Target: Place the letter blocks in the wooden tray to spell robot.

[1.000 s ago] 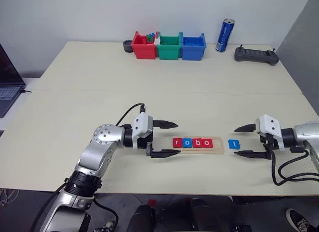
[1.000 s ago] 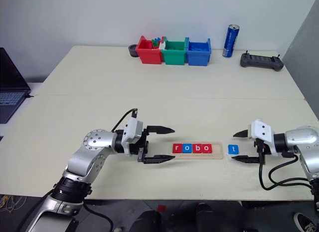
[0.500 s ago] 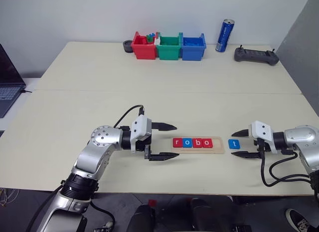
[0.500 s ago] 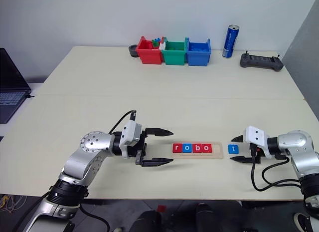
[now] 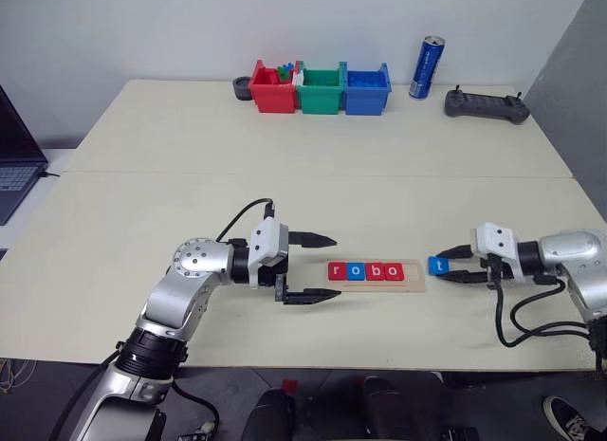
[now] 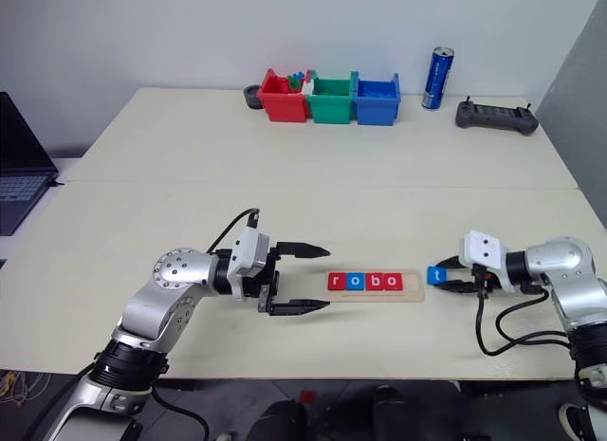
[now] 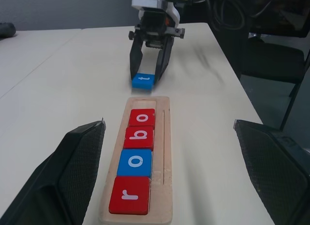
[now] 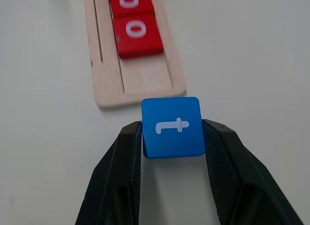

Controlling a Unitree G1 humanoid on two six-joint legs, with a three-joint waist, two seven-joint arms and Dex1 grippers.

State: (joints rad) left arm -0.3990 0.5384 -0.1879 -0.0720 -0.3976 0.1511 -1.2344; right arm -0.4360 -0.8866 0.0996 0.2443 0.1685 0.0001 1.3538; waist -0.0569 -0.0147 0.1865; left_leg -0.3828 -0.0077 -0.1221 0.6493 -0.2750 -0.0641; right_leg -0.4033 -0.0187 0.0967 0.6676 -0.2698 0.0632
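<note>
The wooden tray (image 5: 414,274) lies in front of me on the table. In its groove sit several letter blocks: red r (image 5: 337,270), blue o (image 5: 356,270), red b (image 5: 376,270) and red o (image 5: 395,270). The tray's right end is bare. Just past that end is the blue t block (image 8: 172,127), pinched on both sides by my right gripper (image 5: 442,267). I cannot tell whether the block is off the table. My left gripper (image 5: 337,266) is open at the tray's left end, one finger on either side, touching nothing.
At the far edge stand red (image 5: 273,88), green (image 5: 322,88) and blue (image 5: 368,90) bins, a blue can (image 5: 429,67) and a black controller (image 5: 487,104). A laptop (image 5: 14,166) sits at the left edge. My right arm's cable (image 5: 517,318) trails on the table.
My right gripper's fingers have closed onto the blue t block and shifted it left, up to the tray's right end. The left arm has not moved.
</note>
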